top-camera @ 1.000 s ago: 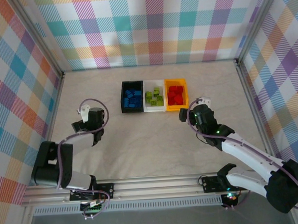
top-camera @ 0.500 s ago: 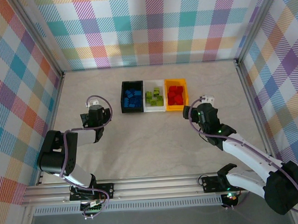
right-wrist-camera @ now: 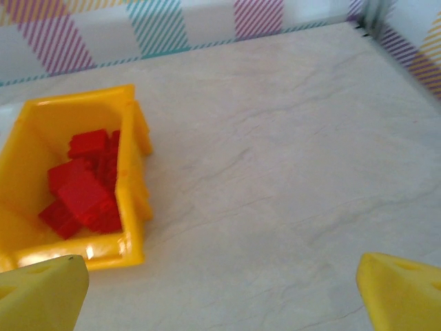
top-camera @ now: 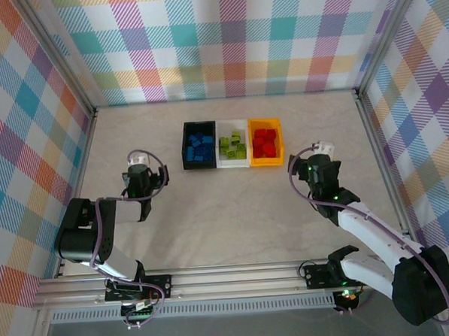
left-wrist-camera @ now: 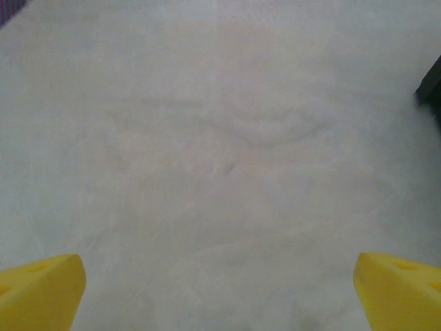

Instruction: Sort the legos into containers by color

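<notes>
Pale marbled tabletop; pastel plaid walls on three sides; aluminium frame rails.

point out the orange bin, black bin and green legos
orange bin [right-wrist-camera: 131, 200], right wrist view, on its right wall
black bin [top-camera: 199, 165], top view, on its near wall
green legos [top-camera: 233, 146], top view, on the pile's middle

Bright, even light falls from above, so shadows on my table are faint and soft. The overhead view is sharp. My left wrist view looks pale and washed out. My yellow fingertips blur in the corners, and glare glints on the orange bin
</notes>
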